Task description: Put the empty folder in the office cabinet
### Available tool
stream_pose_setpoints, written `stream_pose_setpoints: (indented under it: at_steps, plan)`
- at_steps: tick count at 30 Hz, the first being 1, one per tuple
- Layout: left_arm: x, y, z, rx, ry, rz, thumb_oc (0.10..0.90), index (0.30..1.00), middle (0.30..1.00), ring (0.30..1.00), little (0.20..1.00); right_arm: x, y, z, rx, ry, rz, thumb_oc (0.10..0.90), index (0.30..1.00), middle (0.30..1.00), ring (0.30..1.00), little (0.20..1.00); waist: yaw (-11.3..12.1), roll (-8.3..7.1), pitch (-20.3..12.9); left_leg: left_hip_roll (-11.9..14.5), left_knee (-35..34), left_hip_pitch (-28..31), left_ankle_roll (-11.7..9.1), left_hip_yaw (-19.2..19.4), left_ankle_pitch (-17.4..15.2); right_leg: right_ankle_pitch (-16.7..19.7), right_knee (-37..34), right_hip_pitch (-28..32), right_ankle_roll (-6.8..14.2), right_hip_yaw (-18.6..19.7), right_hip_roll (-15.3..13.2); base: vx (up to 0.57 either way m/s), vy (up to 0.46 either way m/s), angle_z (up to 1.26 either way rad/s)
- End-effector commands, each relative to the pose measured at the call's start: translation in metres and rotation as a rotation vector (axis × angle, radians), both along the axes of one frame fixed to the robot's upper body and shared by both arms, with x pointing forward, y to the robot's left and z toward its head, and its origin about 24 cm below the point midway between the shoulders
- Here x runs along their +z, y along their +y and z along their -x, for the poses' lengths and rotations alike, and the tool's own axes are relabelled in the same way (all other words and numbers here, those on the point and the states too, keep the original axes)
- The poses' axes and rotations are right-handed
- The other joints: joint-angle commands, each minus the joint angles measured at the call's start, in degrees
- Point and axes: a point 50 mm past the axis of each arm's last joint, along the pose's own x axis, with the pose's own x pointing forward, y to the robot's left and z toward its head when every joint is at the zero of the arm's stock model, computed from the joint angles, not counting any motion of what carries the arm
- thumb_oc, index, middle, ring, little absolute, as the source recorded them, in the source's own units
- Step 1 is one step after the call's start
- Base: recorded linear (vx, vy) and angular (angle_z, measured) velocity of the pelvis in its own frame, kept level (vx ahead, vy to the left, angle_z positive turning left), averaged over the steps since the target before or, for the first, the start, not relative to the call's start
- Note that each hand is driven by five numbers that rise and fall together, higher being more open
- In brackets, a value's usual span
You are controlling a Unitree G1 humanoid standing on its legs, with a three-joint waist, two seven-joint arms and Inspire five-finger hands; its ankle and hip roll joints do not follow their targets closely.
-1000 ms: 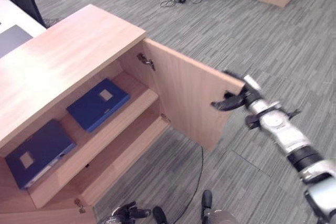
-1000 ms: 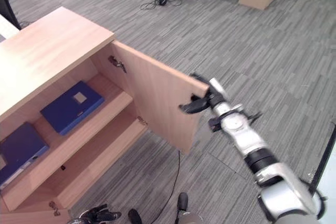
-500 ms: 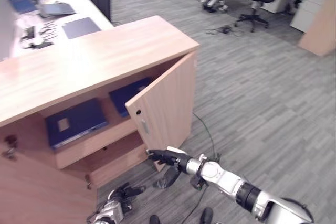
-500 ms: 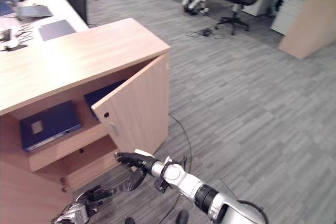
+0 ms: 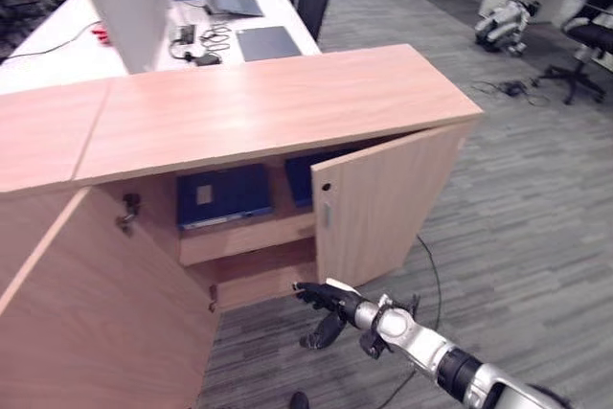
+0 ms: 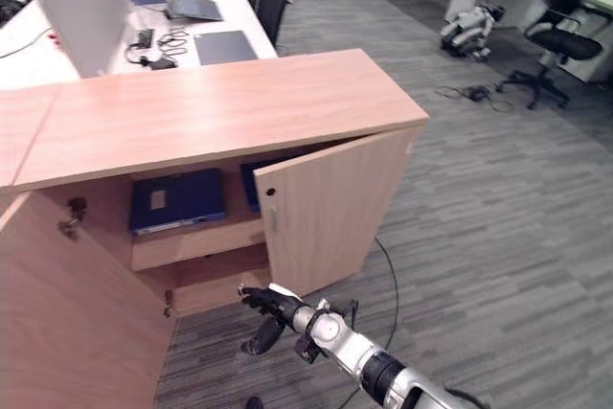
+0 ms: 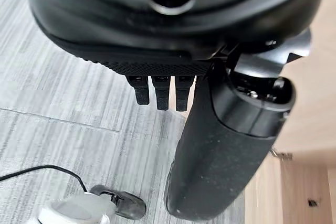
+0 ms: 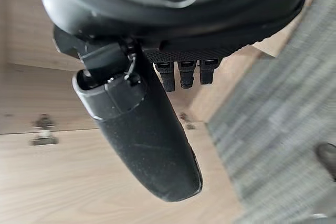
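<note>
So the flat dark-blue folder [image 5: 222, 195] is lying on the upper shelf of the light-wood office cabinet [image 5: 268, 107], and a second dark-blue folder [image 5: 308, 177] sits just beside it, half hidden behind the right-hand light-wood cabinet door [image 5: 383, 203]. We can't tell which of the two is the empty one, but neither robot hand carries anything, so we reckon the placing part is done and the step in hand is closing up.

The right robot hand [image 5: 326, 302] hangs low by the bottom edge of that right door, fingers loosely stretched, nothing in it. From here we can't say whether it touches the door. The left light-wood cabinet door [image 5: 105, 304] stands swung wide.

Next move, as we see it: push the right door the rest of the way shut, then deal with the left one.

The eye views give us the shelf and folders. The left wrist view adds the left robot hand [image 7: 220, 145], fingers relaxed over the grey striped carpet [image 7: 63, 103], holding nothing.
</note>
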Motion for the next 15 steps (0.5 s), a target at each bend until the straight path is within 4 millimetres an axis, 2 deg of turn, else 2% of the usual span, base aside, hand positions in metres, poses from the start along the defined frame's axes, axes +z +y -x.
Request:
stream_pose_setpoints:
  at_steps: [1,2,3,4,5,6,7,8,9,10,11,12,13,15]
  plan:
    - [0.011,0.017,-0.028,-0.054,-0.053,-0.07,0.8,0.9,0.9,0.9,0.9,0.017,0.012,-0.019,-0.037,-0.093,-0.064,0.8,0.9,0.9,0.9,0.9,-0.17,-1.17,3.16,-2.78,-0.17,4.51,0.68,-0.4,-7.32,1.95,2.27,-0.18,5.03,6.77,-2.71,0.05,0.088,0.57]
    - [0.011,0.017,-0.028,-0.067,-0.05,-0.069,0.8,0.9,0.9,0.9,0.9,0.005,-0.001,-0.014,-0.097,-0.048,-0.037,0.8,0.9,0.9,0.9,0.9,-0.5,-1.01,3.46,-3.14,-0.17,4.93,1.11,-1.57,-7.44,2.19,5.14,-0.43,5.14,7.74,-3.71,0.06,0.063,0.66]
    - [0.011,0.007,-0.041,-0.112,-0.086,-0.059,0.8,0.9,0.9,0.9,0.9,-0.013,-0.019,-0.002,-0.161,0.007,0.025,0.8,0.9,0.9,0.9,0.9,-1.39,-0.82,3.85,-3.36,-0.17,5.39,1.57,-3.55,-7.45,2.39,7.78,-0.95,4.75,11.65,-4.05,0.02,0.061,0.72]
    - [0.011,0.006,-0.044,-0.119,-0.109,-0.058,0.8,0.9,0.9,0.9,0.9,-0.021,-0.033,0.003,-0.215,0.031,0.065,0.8,0.9,0.9,0.9,0.9,-1.87,-0.68,3.96,-3.5,-0.17,4.78,1.9,-4.6,-6.36,2.49,7.65,-1.71,3.7,13.73,-3.37,0.02,-0.002,0.67]
    - [0.012,0.006,-0.045,-0.126,-0.119,-0.055,0.8,0.9,0.9,0.9,0.9,-0.033,-0.05,0.011,-0.267,0.075,0.119,0.8,0.9,0.9,0.9,0.9,-2.44,-0.29,4.06,-3.11,-0.17,4.64,1.81,-6.25,-6.01,0.46,7.32,-2.43,3.05,17.39,-1.36,-0.02,-0.025,0.82]
    - [0.012,0.006,-0.045,-0.126,-0.119,-0.055,0.8,0.9,0.9,0.9,0.9,-0.033,-0.05,0.01,-0.267,0.075,0.119,0.8,0.9,0.9,0.9,0.9,-2.45,-0.31,3.94,-3.1,-0.17,4.47,1.81,-6.27,-5.95,0.54,7.22,-2.54,3.02,17.35,-1.34,0.06,-0.084,1.15]
    - [0.013,0.007,-0.049,-0.149,-0.137,-0.05,0.8,0.9,0.9,0.9,0.9,-0.048,-0.074,0.025,-0.357,0.15,0.187,0.8,0.9,0.9,0.9,0.9,-3.73,0.19,4.61,-2.98,0.34,4.37,1.71,-9.88,-5.65,-3.45,5.73,-4.52,2.54,26.06,4.31,0.07,-0.099,1.03]
    - [0.015,0.009,-0.053,-0.176,-0.142,-0.058,0.8,0.9,0.9,0.9,0.9,-0.055,-0.085,0.035,-0.398,0.191,0.222,0.8,0.9,0.9,0.9,0.9,-4.14,-0.13,4.67,-3.34,0.42,4.27,1.53,-11.34,-5.64,-4.46,3.86,-4.51,2.42,28.4,6.21,0.07,-0.098,1.02]
    - [0.015,0.009,-0.053,-0.176,-0.142,-0.058,0.8,0.9,0.9,0.9,0.9,-0.055,-0.085,0.035,-0.398,0.191,0.222,0.8,0.9,0.9,0.9,0.9,-4.15,-0.14,4.58,-3.35,0.42,4.14,1.53,-11.34,-5.6,-4.36,3.76,-4.59,2.42,28.38,6.21,0.09,-0.122,1.19]
    - [0.015,0.007,-0.056,-0.216,-0.133,-0.048,0.8,0.9,0.9,0.9,0.9,-0.071,-0.108,0.058,-0.504,0.296,0.291,0.8,0.9,0.9,0.9,0.9,-4.16,-0.5,3.91,-4.29,0.53,3.51,1.24,-14.53,-5.42,-4.49,1.35,-3.43,2.85,29.07,6.96,0.09,-0.133,1.27]
    - [0.015,0.006,-0.056,-0.218,-0.134,-0.045,0.8,0.9,0.9,0.9,0.9,-0.076,-0.113,0.068,-0.538,0.338,0.307,0.8,0.9,0.9,0.9,0.9,-4.14,-0.53,3.7,-4.15,0.47,3.26,1.08,-14.9,-5.23,-4.68,1.01,-3.05,2.54,28.3,7.2,0.09,-0.135,1.2]
    - [0.015,0.006,-0.056,-0.218,-0.134,-0.045,0.8,0.9,0.9,0.9,0.9,-0.076,-0.113,0.068,-0.538,0.338,0.307,0.8,0.9,0.9,0.9,0.9,-4.2,-0.54,3.71,-4.15,0.48,3.26,1.08,-14.97,-5.23,-4.68,0.98,-3.0,2.54,28.23,7.19,0.09,-0.164,0.83]
    - [0.013,0.004,-0.054,-0.228,-0.127,-0.03,0.8,0.9,0.9,0.9,0.9,-0.084,-0.127,0.089,-0.607,0.412,0.35,0.8,0.9,0.9,0.9,0.9,-4.15,-0.37,3.02,-3.68,0.04,2.93,0.47,-15.83,-4.69,-4.5,-1.21,-1.78,2.33,26.61,7.84,0.1,-0.169,0.62]
    - [0.011,0.001,-0.049,-0.22,-0.128,-0.01,0.8,0.9,0.9,0.9,0.9,-0.09,-0.138,0.11,-0.652,0.476,0.397,0.8,0.9,0.9,0.9,0.9,-3.85,-0.16,2.35,-2.95,-0.07,2.6,-0.47,-16.77,-4.49,-4.98,-2.91,-0.7,1.9,25.26,8.6,0.11,-0.185,0.42]
